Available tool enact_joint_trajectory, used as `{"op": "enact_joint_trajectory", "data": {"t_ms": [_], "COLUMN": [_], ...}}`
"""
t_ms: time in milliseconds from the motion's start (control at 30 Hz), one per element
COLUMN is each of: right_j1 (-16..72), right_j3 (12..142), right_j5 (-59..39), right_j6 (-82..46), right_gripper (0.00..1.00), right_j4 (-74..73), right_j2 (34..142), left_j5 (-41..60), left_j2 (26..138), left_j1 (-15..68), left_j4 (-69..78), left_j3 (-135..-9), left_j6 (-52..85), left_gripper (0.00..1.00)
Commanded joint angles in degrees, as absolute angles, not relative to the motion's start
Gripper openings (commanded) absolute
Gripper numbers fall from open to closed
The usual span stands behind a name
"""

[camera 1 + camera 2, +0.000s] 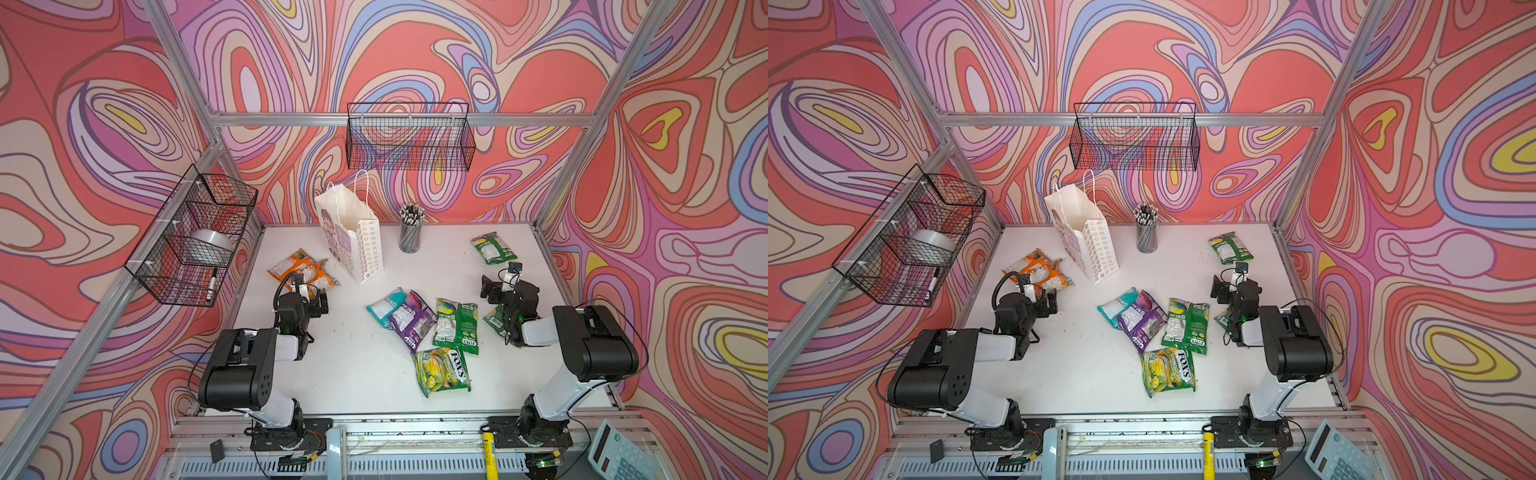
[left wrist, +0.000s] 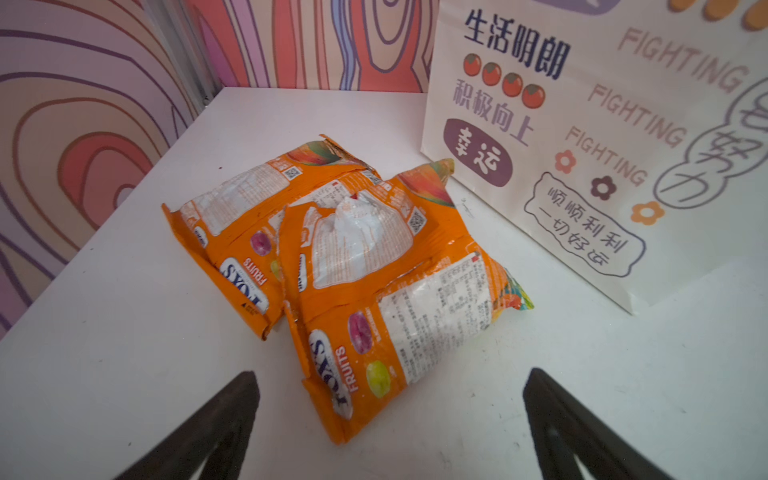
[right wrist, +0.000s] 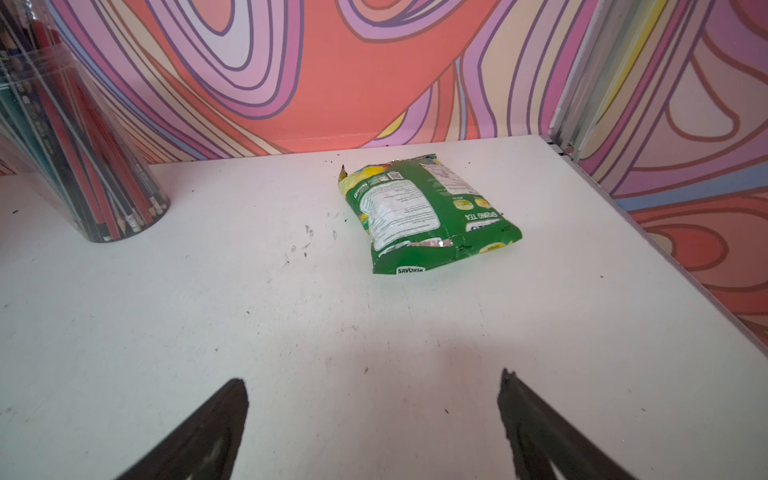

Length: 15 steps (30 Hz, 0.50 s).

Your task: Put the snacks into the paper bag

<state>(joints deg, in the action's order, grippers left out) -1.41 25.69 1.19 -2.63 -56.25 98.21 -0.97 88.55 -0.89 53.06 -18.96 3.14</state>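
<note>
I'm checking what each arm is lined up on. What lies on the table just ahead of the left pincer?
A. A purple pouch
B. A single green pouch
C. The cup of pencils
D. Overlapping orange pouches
D: the left wrist view shows overlapping orange FOX'S Fruits pouches on the table just ahead of the open left pincer, beside the paper bag.

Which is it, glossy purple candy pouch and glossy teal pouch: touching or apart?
Touching; both top views show the purple pouch overlapping the teal pouch.
</note>
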Motion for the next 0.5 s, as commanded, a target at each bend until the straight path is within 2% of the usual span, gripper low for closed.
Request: {"op": "enact_joint_trajectory", "data": {"t_ms": [0, 100, 200, 300, 400, 467], "right_j1": [-1.5, -0.7, -0.7, -0.7, -0.7, -0.7], "right_j3": [23.6, 25.7, 29.5, 34.6, 41.5, 45.8], "right_j5": [8.6, 10.7, 19.1, 27.8, 28.5, 25.4], "right_j6": [-5.4, -4.9, -7.9, -21.7, -27.2, -29.0], "right_gripper": [0.98, 0.98, 0.98, 0.98, 0.98, 0.98], "right_j4": [-60.5, -54.9, -36.0, -20.8, -6.7, 0.0], "right_j2": [98.0, 95.8, 82.4, 72.6, 69.0, 68.0], "left_j5": [-4.7, -1.9, -6.9, -13.2, -8.2, -2.6], "left_j2": [87.7, 83.1, 73.9, 66.3, 63.8, 64.1], "left_j1": [-1.3, -1.1, -0.1, 1.2, 1.4, 3.0], "left_j4": [56.2, 42.3, 23.2, 1.6, -16.8, -24.5], "left_j3": [-18.3, -23.5, -28.9, -38.3, -47.9, -54.4], "left_j6": [4.8, 3.2, 6.7, 19.4, 29.6, 35.2], "left_gripper": [1.00, 1.00, 1.00, 1.00, 1.00, 1.00]}}
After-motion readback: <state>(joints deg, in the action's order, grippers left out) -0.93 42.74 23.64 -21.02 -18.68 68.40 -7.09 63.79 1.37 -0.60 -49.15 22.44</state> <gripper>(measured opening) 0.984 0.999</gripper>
